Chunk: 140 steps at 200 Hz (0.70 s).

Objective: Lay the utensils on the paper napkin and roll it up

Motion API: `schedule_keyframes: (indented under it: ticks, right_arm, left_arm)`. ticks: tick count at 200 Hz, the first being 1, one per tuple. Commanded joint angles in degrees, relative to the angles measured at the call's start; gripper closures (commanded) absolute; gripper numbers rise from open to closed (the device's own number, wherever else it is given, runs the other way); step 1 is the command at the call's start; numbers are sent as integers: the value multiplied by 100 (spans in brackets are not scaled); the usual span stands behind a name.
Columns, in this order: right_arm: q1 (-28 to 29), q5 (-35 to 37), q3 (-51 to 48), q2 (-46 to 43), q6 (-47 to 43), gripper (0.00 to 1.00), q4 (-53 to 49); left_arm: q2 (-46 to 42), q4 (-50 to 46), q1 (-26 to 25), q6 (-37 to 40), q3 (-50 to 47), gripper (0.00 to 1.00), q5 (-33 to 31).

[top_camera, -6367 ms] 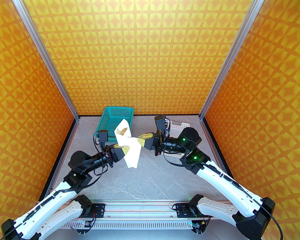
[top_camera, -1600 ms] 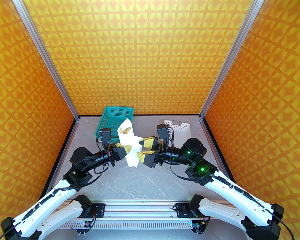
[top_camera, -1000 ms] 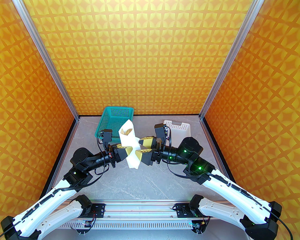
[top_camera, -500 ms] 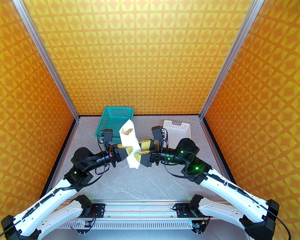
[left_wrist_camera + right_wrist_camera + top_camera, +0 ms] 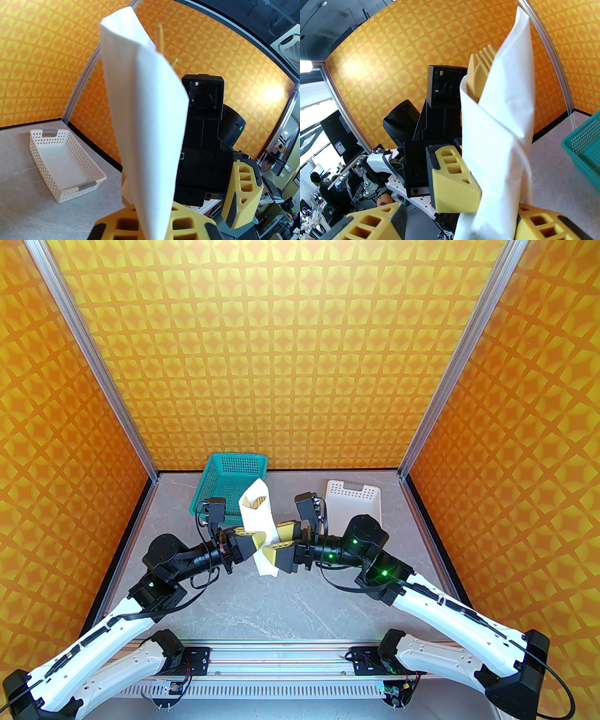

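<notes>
The paper napkin (image 5: 259, 527) is wrapped into a slanted white roll and held up off the table. The tan heads of the utensils (image 5: 255, 501) poke out of its upper end; the right wrist view shows the utensils (image 5: 480, 70) as a fork and another piece side by side. My left gripper (image 5: 253, 536) is shut on the roll's lower part from the left, with the napkin (image 5: 145, 121) rising from between its jaws. My right gripper (image 5: 280, 538) is open, one finger on each side of the roll's right edge, and the napkin (image 5: 501, 131) stands between them.
A teal mesh basket (image 5: 232, 481) stands at the back left, just behind the roll. A white perforated basket (image 5: 358, 498) sits at the back right, behind the right arm. Grey tabletop lies open in front of the grippers, with orange walls on three sides.
My right gripper has moved left up to the roll and its jaws are open around it. The left gripper kept its hold, and the roll barely moved.
</notes>
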Motion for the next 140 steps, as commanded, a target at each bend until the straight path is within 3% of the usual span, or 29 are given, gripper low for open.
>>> schedule_keyframes:
  ticks: [1,52,101,116,140]
  right_arm:
    - [50,-194,-13,50,99,29,266]
    - [63,-393,-71,157,319,35,690]
    - [63,-470,-115,140,368,30,844]
    - [61,-305,-62,2,111,28,445]
    - [62,532,-5,-618,-660,20,-770]
  left_arm:
    - [16,137,-30,93,178,100,-78]
    - [20,146,-24,86,158,100,-95]
    - [58,193,-27,48,136,100,-99]
    - [38,161,-29,51,134,100,-152]
    - [-78,79,-31,125,95,100,-270]
